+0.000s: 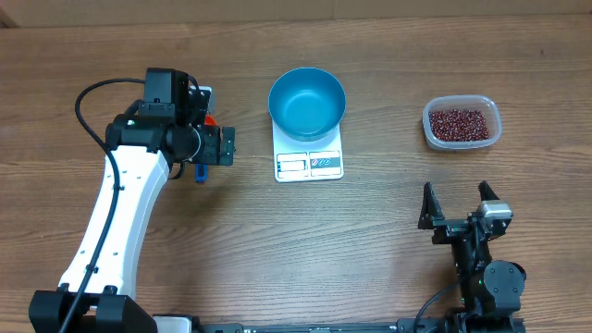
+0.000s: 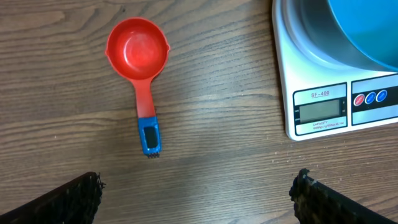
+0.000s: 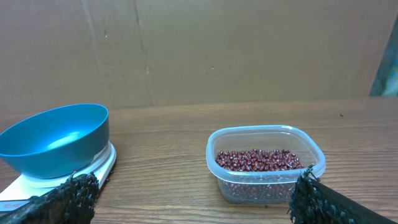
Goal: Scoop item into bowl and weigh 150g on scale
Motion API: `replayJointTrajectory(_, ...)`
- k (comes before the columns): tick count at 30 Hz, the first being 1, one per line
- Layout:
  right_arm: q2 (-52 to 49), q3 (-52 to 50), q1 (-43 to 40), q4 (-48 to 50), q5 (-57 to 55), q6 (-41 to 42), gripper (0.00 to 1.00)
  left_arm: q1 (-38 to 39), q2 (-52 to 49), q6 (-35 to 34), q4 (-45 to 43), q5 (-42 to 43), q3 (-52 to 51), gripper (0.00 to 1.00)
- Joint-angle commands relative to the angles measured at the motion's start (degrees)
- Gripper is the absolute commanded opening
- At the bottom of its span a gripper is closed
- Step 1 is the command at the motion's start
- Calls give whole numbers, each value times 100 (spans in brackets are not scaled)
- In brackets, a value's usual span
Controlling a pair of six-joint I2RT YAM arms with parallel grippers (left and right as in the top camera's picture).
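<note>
On my feed, a brown wood-grain tabletop [image 1: 370, 240] under even light, a plain tan cardboard backdrop [image 3: 249, 50] behind.

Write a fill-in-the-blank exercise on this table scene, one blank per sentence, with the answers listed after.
1. The bowl sits on top of the ____.
2. The clear tub holds dark red ____.
3. The red scoop lying on the table has a ____ handle.
4. The left gripper and the right gripper hold nothing, and both stand ____.
Missing words: scale; beans; blue; open.
</note>
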State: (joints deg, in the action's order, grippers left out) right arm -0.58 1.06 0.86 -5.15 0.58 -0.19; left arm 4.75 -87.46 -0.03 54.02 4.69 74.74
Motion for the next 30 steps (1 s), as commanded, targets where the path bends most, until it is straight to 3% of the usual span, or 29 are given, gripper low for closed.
replayJointTrajectory(1,42,-61,37,33,-52,11,100,-35,-20,179,-57,129,240,100)
replayJointTrajectory(21,42,-61,37,33,-52,11,100,-35,-55,179,33,138,890,100)
replayJointTrajectory(30,42,-61,37,33,-52,11,100,-33,-616,184,634,138,1690,100)
